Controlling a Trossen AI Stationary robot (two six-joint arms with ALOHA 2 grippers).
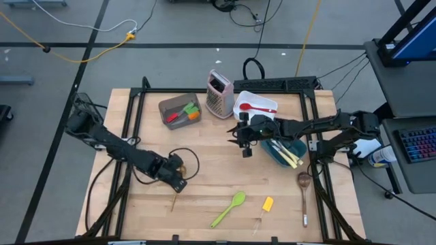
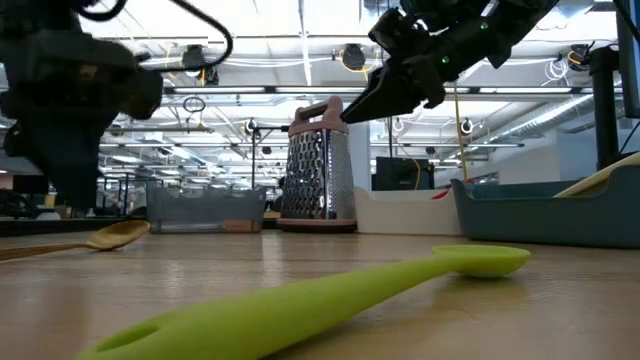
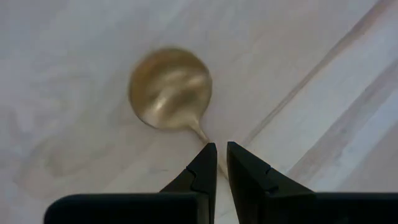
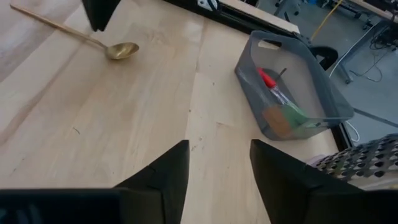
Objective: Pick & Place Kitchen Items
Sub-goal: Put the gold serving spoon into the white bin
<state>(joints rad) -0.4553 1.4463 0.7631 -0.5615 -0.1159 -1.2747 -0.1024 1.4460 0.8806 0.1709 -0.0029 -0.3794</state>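
A gold spoon [image 3: 171, 87] lies on the wooden table [image 1: 204, 160] at centre left; its handle [image 1: 174, 201] points toward the near edge. My left gripper [image 3: 222, 155] stands over it, shut and empty. My right gripper [image 1: 245, 144] is open and empty, raised above the table's middle [image 2: 385, 95], beside the teal container [image 1: 297, 145]. A green silicone spoon [image 1: 228, 209], a yellow mini spatula [image 1: 267, 204] and a wooden spoon [image 1: 304, 194] lie flat near the near edge. My left gripper hovers above the gold spoon's thin neck [image 3: 200, 132], right behind the bowl, nothing between its two fingers, with only a narrow gap left. The fingers come from above, pointing down, and hover above the handle. The spoon lies flat on the table [image 2: 115, 235].
The teal container holds cream-handled knives [image 1: 286, 153]. A white container [image 1: 240, 114] with a red spoon [image 1: 257, 107], a metal box grater [image 1: 219, 94] and a grey container [image 1: 167, 107] with red, green and orange utensils stand at the far side. Bare table lies between the arms.
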